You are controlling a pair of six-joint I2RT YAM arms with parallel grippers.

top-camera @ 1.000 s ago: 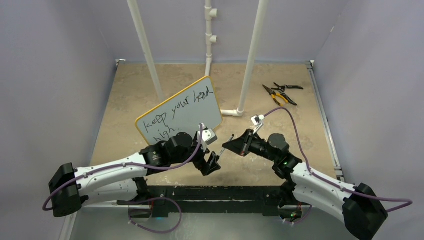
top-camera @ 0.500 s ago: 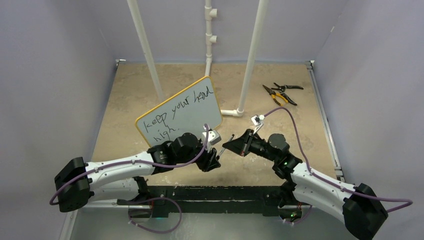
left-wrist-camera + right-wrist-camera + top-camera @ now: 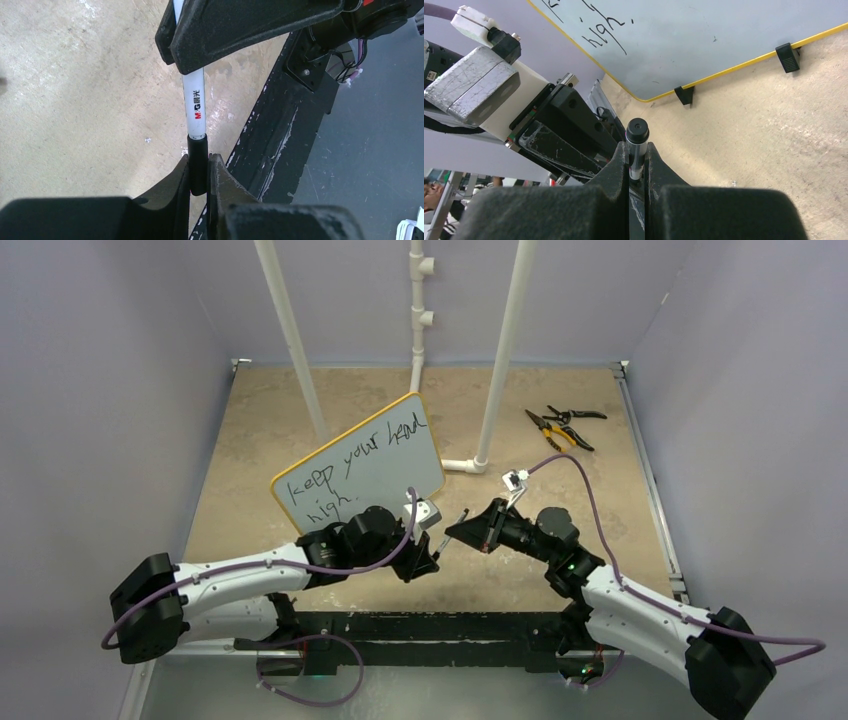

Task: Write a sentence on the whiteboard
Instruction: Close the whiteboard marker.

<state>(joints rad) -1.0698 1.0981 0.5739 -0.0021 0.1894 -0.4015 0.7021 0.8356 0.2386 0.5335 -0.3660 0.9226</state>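
Both claws meet on one marker (image 3: 195, 100) at table centre, right in front of the arms. The left claw (image 3: 199, 165) is pressed together on the black cap (image 3: 198, 150). The right claw (image 3: 638, 155) is pinching the white barrel further up.

Seen from above, the marker's long axis runs from about 1 o'clock down to 7 o'clock. The right claw sits at the 1 o'clock end and the left at the 7 o'clock end. By my read, any push or pull of that cap has to travel straight along this line, or it will jam.

The whiteboard (image 3: 405, 478) lies at 11 o'clock from the claws, nearer the left arm, its near corner just beside the left wrist. It stands tilted on small black feet, with a yellow rim and a pale face. The sentence (image 3: 350, 465), "keep your head high", slants across two lines in thin black strokes. The writing looks finished to me.

Pliers (image 3: 562, 427) lie well apart at 2 o'clock.
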